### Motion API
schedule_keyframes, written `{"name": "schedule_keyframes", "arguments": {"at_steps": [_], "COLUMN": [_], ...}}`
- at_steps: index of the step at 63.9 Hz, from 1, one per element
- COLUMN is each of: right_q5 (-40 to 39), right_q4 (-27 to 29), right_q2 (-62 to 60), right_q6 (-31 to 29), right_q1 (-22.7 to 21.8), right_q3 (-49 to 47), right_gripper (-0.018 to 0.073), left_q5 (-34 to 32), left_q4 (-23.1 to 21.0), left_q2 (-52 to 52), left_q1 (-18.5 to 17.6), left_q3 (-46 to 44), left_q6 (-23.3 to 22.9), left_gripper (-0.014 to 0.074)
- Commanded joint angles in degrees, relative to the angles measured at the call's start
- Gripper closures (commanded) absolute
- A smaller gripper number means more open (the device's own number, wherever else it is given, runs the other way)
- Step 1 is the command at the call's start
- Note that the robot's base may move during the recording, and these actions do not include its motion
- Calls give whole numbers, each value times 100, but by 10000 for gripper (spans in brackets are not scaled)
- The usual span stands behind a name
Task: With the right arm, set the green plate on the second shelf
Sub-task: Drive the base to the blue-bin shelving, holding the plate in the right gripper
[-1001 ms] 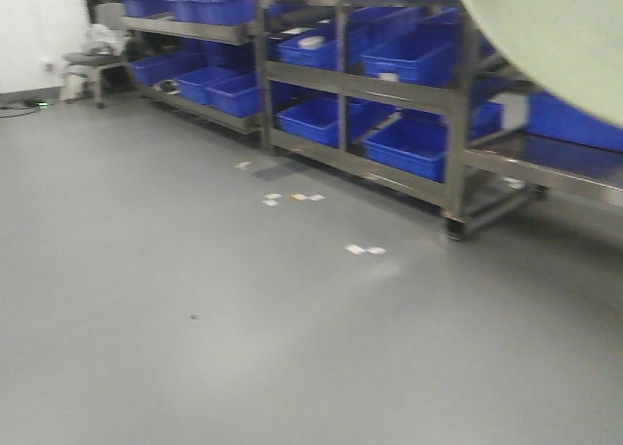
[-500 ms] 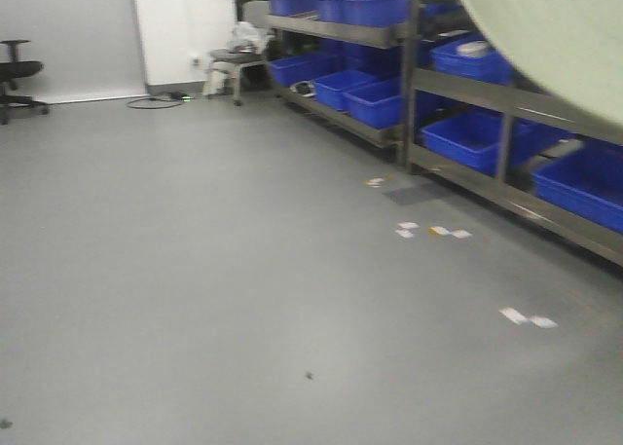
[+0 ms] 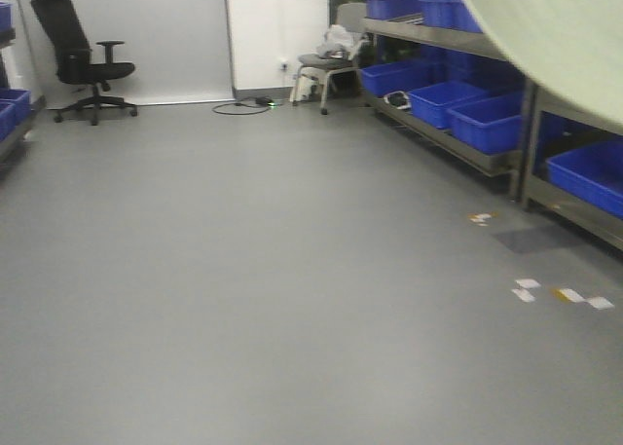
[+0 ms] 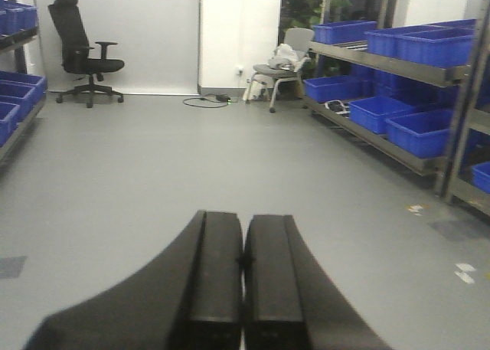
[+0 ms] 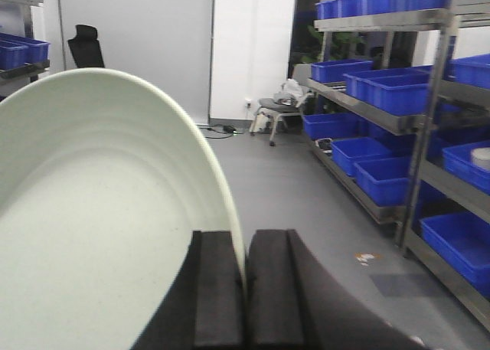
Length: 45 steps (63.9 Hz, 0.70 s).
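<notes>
The pale green plate (image 5: 92, 235) fills the left of the right wrist view, held on edge. My right gripper (image 5: 245, 289) is shut on its rim, one dark finger on each side. The plate also shows in the front view (image 3: 565, 36) as a large pale curve at the top right, held in the air. My left gripper (image 4: 243, 289) is shut and empty, over bare grey floor. The metal shelving (image 3: 458, 41) with blue bins (image 3: 487, 119) stands along the right side.
A black office chair (image 3: 83, 51) stands at the far left wall. A grey chair with cloth (image 3: 326, 60) and a floor cable (image 3: 243, 104) sit by the white wall. Paper scraps (image 3: 560, 294) lie on the floor at right. More blue bins (image 4: 15, 97) on the left.
The view has swung left: the shelving slid toward the right edge, and the office chair and white wall came into view. The plate stays at the top right.
</notes>
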Motion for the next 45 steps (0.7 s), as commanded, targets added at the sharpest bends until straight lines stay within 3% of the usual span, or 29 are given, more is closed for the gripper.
{"name": "schedule_keyframes", "arguments": {"at_steps": [1, 45], "right_q5": [-598, -593], "right_q4": [-26, -26], "right_q2": [68, 68], "right_q6": [36, 36], "right_q1": [-35, -35], "right_q3": [-186, -186], "right_gripper": [533, 533], "left_q5": [-462, -462], "left_q4": [-16, -16], "left_q2": [-99, -99], "left_q1": [-25, -25], "left_q3": [234, 234], "left_q6": [-25, -25], "left_gripper": [465, 465]}}
